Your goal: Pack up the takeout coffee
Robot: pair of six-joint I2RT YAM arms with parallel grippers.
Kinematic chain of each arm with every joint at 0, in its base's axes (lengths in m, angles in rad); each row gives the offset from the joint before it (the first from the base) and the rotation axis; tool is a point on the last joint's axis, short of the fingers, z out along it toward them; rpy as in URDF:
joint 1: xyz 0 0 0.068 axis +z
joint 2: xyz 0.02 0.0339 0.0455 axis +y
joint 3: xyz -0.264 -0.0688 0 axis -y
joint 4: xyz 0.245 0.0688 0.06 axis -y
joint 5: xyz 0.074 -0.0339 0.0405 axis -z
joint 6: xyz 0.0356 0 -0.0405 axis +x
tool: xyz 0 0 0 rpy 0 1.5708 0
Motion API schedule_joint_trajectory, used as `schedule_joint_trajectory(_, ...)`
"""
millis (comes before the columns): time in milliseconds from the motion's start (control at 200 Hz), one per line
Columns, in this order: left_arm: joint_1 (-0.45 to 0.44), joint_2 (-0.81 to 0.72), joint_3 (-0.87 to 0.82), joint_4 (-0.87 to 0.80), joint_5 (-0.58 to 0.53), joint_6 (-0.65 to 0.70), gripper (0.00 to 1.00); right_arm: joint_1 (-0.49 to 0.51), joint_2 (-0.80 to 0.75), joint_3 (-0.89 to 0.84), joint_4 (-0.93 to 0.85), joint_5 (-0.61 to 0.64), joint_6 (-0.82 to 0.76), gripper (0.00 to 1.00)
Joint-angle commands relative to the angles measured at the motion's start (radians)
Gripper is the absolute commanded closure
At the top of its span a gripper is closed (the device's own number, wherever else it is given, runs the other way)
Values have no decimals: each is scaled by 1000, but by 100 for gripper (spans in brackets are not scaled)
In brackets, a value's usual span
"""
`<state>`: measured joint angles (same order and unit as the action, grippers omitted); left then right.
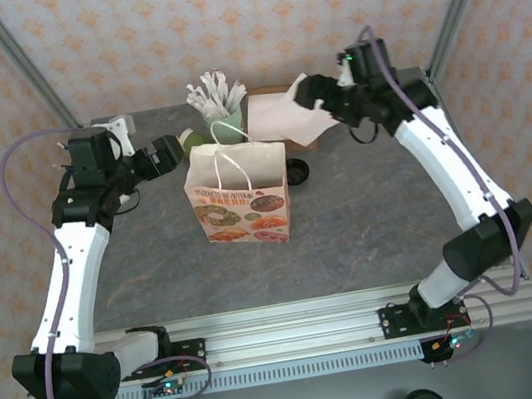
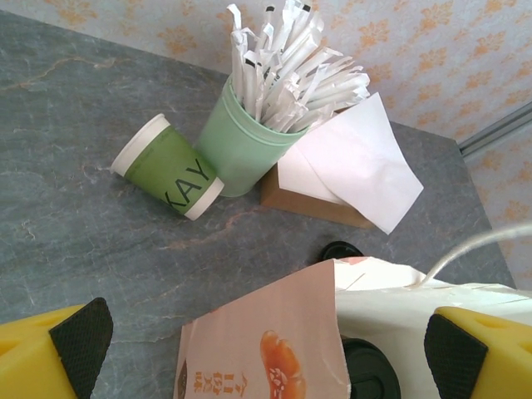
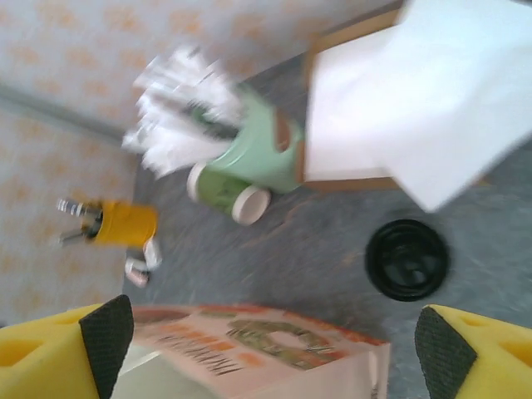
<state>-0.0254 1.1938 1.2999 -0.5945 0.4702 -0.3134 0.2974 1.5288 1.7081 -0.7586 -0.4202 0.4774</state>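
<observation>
The takeout coffee [image 2: 370, 376] sits inside the paper bag [image 1: 241, 203], its black lid showing through the open top. By the bag's rear left corner, the left gripper [image 2: 266, 347] is spread wide, holding nothing. Behind the bag's right side, the right gripper [image 3: 274, 341] gapes empty. 1 loose lid [image 3: 407, 259] lies beside the bag.

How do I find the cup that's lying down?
Look for the picture-printed paper bag standing on the grey table. Behind it stands a pale green cup full of wrapped sticks. The lying cup rests on its side just left of that one. It is darker green with white rims, and has KAY written on it.
</observation>
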Motion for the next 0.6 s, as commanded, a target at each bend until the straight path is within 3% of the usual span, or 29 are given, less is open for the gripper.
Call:
schedule_joint_trajectory(0,5,7,38,-15,-4,15,0,-95,30,-130,60,1,144,8)
schedule_joint_trajectory(135,6,15,44,-37,-16,5,0,-211,205,-199,229,-91,267,10)
schedule_joint_trajectory(320,5,13,56,-67,-51,4,0,-222,537,42,319,-203,243,12)
schedule_joint_trajectory(460,5,2,58,-83,-89,2,0,-221,724,179,322,-196,317,16)
schedule_joint_trajectory(530,5,-12,54,-87,-108,-1,0,-221,752,188,355,-172,325,24)
schedule_joint_trajectory(595,5,-25,46,-84,-126,-4,0,-219,758,195,362,-146,296,40)
